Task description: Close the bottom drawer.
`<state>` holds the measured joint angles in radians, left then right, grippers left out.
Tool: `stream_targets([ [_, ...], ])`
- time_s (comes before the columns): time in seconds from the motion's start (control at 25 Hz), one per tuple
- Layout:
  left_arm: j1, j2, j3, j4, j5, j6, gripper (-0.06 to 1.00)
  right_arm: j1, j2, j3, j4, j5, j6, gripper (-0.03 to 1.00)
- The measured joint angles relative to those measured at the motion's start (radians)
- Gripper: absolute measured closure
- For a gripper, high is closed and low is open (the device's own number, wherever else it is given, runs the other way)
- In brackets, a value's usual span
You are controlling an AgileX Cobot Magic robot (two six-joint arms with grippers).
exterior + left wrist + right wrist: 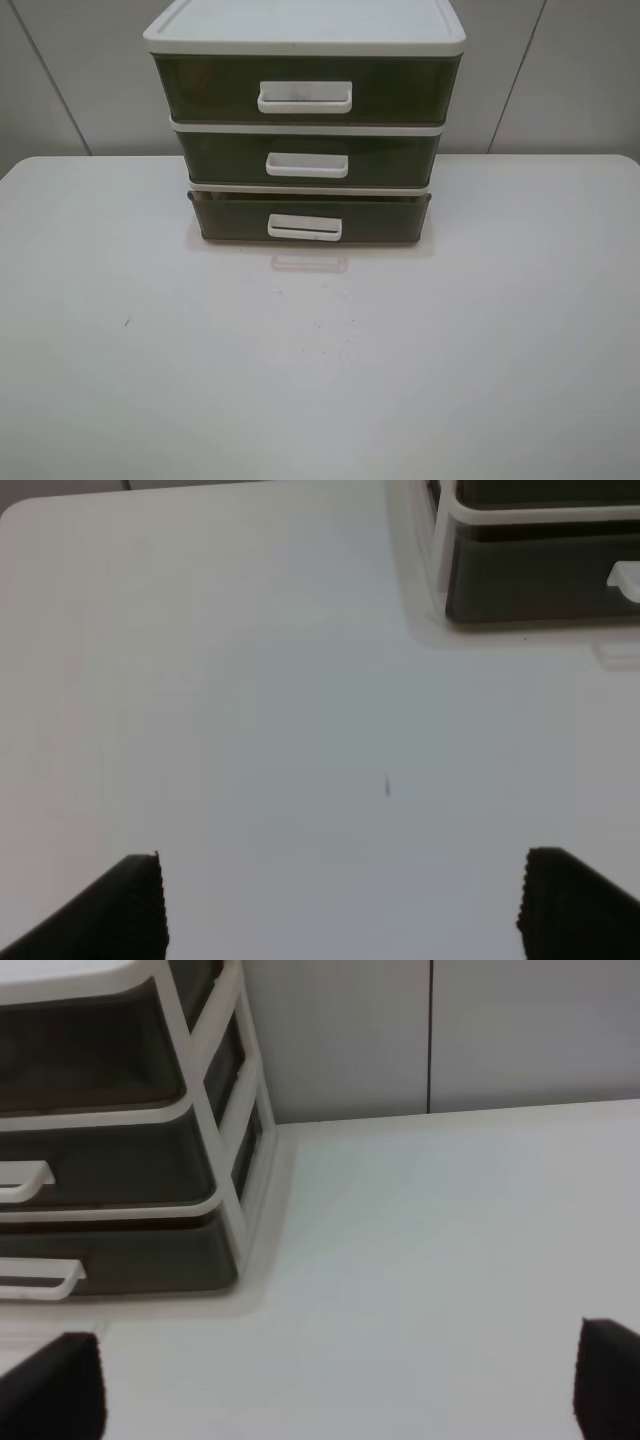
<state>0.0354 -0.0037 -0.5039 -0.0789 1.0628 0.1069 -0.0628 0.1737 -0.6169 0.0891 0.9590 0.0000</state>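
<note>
The bottom drawer is the lowest of three smoky-brown drawers in a white-framed cabinet. It sticks out a little past the frame, and its white loop handle faces the front. It also shows in the left wrist view and the right wrist view. My left gripper is open and empty over bare table, well short of the cabinet's front left corner. My right gripper is open and empty, off the cabinet's front right corner. Neither gripper shows in the exterior high view.
The middle drawer and the taller top drawer sit flush in the frame. The cabinet stands at the back middle of a white table. A grey panelled wall rises behind it.
</note>
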Motion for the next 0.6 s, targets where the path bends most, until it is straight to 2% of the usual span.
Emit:
stream_targets([
  [0.32, 0.000, 0.000, 0.000, 0.000, 0.000, 0.000, 0.23, 0.000, -0.001, 0.000, -0.089, 0.044, 0.000, 0.15],
  [0.48, 0.000, 0.000, 0.000, 0.000, 0.000, 0.000, 0.23, 0.000, -0.045, 0.014, -0.089, 0.082, 0.000, 0.15],
  [0.6, 0.000, 0.000, 0.000, 0.000, 0.000, 0.000, 0.23, 0.000, -0.132, 0.087, -0.089, 0.094, 0.000, 0.15],
])
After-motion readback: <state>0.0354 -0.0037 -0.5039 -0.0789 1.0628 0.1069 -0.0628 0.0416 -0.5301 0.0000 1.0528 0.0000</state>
